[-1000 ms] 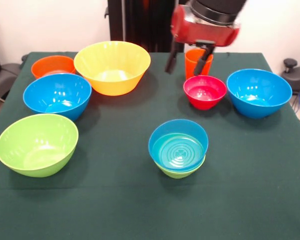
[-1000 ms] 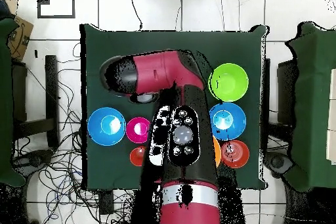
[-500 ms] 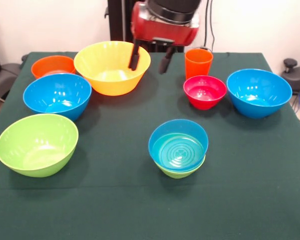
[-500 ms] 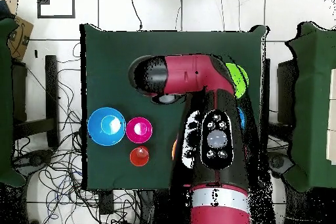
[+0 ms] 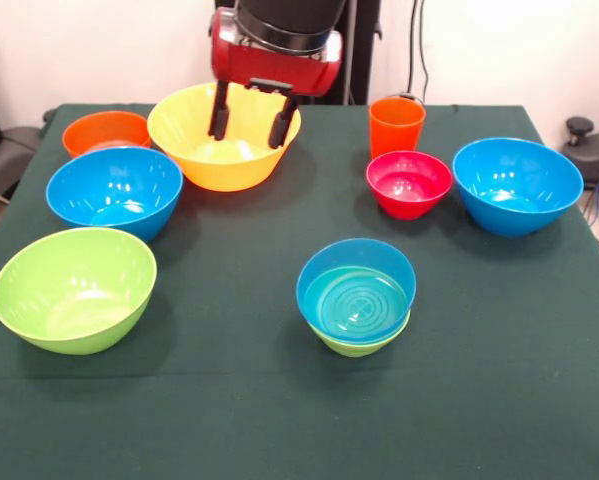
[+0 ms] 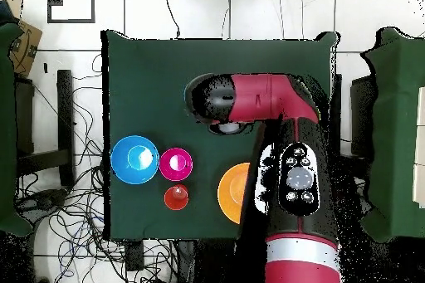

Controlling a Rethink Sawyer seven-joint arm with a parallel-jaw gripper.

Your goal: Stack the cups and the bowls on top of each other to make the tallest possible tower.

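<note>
My gripper (image 5: 249,122) is open and empty, its two fingers hanging high over the table in front of the large yellow bowl (image 5: 194,150) at the back. To the right of it stands the orange cup (image 5: 396,125), with a red-pink bowl (image 5: 409,183) in front. The tower is a small blue bowl (image 5: 356,290) nested in a small green bowl (image 5: 359,346) at centre front. In the overhead view the arm (image 6: 274,101) covers the gripper and much of the table. The yellow bowl's edge (image 6: 231,192), the red-pink bowl (image 6: 176,163) and the cup (image 6: 175,197) show there.
An orange bowl (image 5: 106,130), a large blue bowl (image 5: 114,190) and a lime green bowl (image 5: 74,288) line the left side. Another blue bowl (image 5: 517,185), which the overhead view shows as blue bowl (image 6: 135,158), sits at the right. The green cloth's edges (image 5: 299,455) bound the table.
The gripper has swung left in the front view, from beside the orange cup to in front of the yellow bowl. It stays open and empty. No bowl or cup has moved.
</note>
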